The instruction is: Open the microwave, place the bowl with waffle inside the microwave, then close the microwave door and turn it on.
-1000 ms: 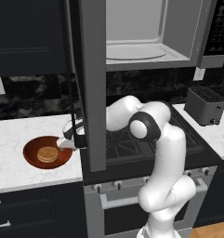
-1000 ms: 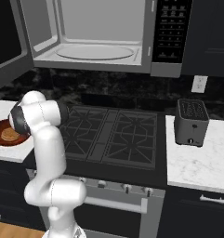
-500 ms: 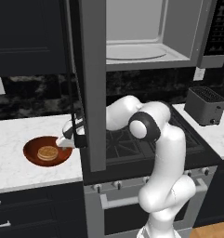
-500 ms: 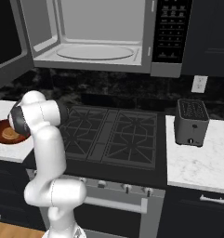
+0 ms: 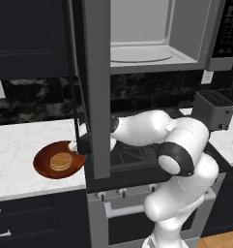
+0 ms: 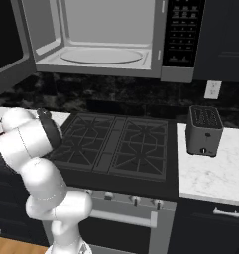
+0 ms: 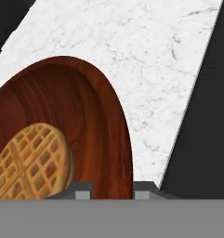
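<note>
Your tool has its two small dark tips straddling the near rim of the shallow reddish-brown wooden bowl, pinched onto that rim, with the small golden grid-patterned waffle lying loose inside, just beyond the tips. The bowl is held just above the white marbled desk. The grey-framed microwave stands open, well above the tool. An edge pinch may let the bowl tilt on lifting, sliding the waffle out; the swung-out grey microwave door hangs close over your arm
</note>
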### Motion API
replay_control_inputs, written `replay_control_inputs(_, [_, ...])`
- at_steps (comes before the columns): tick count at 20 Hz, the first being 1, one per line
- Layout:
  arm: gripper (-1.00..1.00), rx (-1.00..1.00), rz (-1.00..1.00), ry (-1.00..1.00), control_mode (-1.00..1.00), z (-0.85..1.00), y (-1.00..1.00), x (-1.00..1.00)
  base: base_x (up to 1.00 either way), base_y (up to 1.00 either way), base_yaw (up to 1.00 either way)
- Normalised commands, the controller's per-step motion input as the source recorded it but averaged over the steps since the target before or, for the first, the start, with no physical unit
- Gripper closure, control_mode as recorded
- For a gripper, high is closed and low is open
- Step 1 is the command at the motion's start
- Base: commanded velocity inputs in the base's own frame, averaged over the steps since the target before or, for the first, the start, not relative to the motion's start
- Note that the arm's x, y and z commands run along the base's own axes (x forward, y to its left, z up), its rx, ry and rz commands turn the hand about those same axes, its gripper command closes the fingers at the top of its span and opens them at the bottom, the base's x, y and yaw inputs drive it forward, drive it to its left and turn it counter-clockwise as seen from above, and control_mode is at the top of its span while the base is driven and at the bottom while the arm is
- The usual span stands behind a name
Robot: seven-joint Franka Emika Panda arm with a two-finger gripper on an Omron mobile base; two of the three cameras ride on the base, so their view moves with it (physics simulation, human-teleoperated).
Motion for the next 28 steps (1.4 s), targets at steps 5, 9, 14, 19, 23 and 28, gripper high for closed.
replay_control_inputs(5, [1.0,0.01,-0.01,-0.15,-1.0,0.88,-0.96,-0.6,0.0,0.0,0.0])
replay_control_inputs(9, [1.0,0.14,-0.01,-0.06,-1.0,1.0,-1.0,-0.32,0.0,0.0,0.0])
replay_control_inputs(14, [1.0,0.2,-0.07,0.09,-1.0,0.97,-0.97,-0.08,0.0,0.0,0.0])
replay_control_inputs(19, [1.0,0.03,-0.06,0.11,-1.0,0.09,-0.53,0.0,0.0,0.0,0.0])
replay_control_inputs(23, [1.0,0.0,0.0,0.0,-1.0,0.0,-0.29,0.0,0.0,0.0,0.0])
replay_control_inputs(28, [1.0,0.09,-0.05,0.03,-1.0,0.2,-0.68,-0.01,0.0,0.0,0.0])
